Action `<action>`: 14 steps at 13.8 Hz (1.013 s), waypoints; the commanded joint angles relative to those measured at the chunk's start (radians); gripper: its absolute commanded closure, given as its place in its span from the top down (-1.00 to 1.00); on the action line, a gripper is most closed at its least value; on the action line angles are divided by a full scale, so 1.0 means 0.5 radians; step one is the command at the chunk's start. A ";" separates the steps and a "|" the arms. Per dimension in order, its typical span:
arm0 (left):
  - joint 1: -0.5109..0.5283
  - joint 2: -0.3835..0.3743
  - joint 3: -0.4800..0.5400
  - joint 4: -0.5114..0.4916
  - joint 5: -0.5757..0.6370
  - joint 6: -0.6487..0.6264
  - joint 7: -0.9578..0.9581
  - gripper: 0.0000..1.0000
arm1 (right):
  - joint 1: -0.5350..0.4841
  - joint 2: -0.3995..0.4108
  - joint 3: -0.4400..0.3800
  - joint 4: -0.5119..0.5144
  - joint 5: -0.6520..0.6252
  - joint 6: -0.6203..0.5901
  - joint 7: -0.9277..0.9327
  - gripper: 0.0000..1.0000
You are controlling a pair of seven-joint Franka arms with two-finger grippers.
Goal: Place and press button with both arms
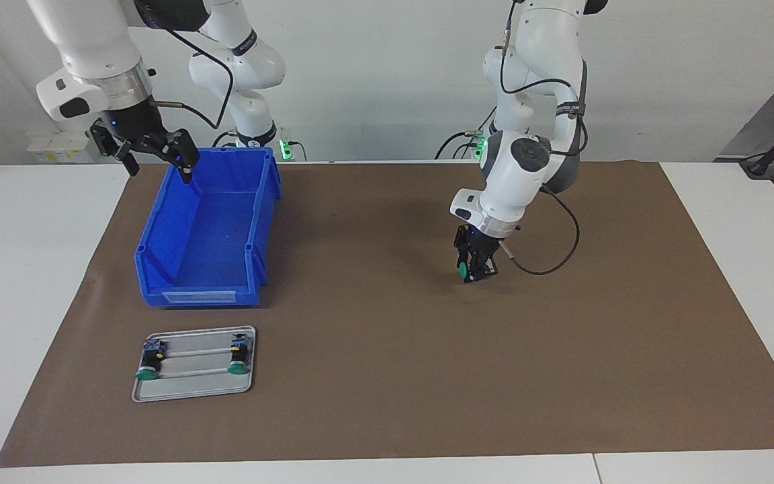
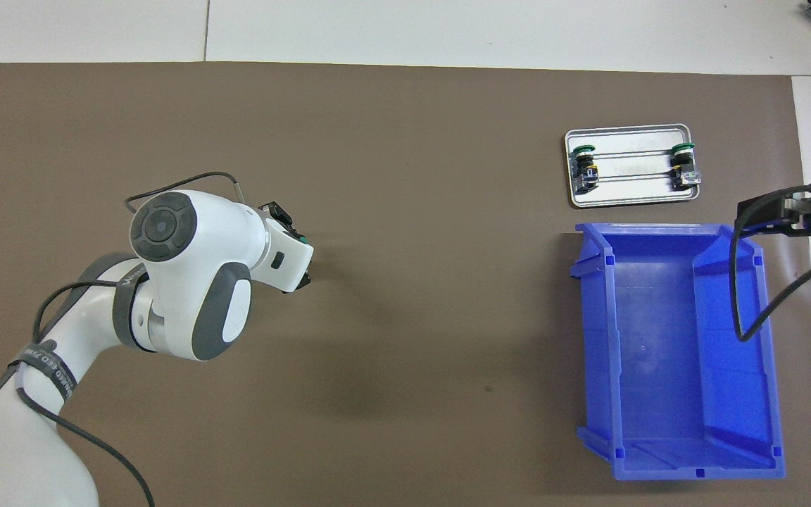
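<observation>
A white table [image 1: 37, 282] fills most of both views, and a large brown mat [image 1: 387, 349] covers its middle, leaving white margins at each end and along the edge farthest from the robots. A seam [image 2: 206, 32] divides the tabletop panels there. A plain pale wall [image 1: 387, 74] rises past the table's robot end, evenly lit, with soft shadows on the mat. Small green lights [image 1: 286, 149] glow low by the wall, beside black cables [image 1: 457, 142]. A dark ridged object [image 1: 58, 144] lies at the table's corner.
</observation>
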 commanded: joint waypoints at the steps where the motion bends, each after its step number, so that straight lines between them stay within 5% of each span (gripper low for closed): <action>1: 0.125 -0.001 -0.015 0.105 -0.264 -0.216 0.240 -1.00 | -0.016 -0.051 0.011 -0.058 0.001 0.020 -0.057 1.00; 14: 0.509 -0.086 -0.012 0.020 -0.961 -0.573 0.823 -1.00 | -0.016 -0.051 0.011 -0.055 0.001 0.020 -0.057 1.00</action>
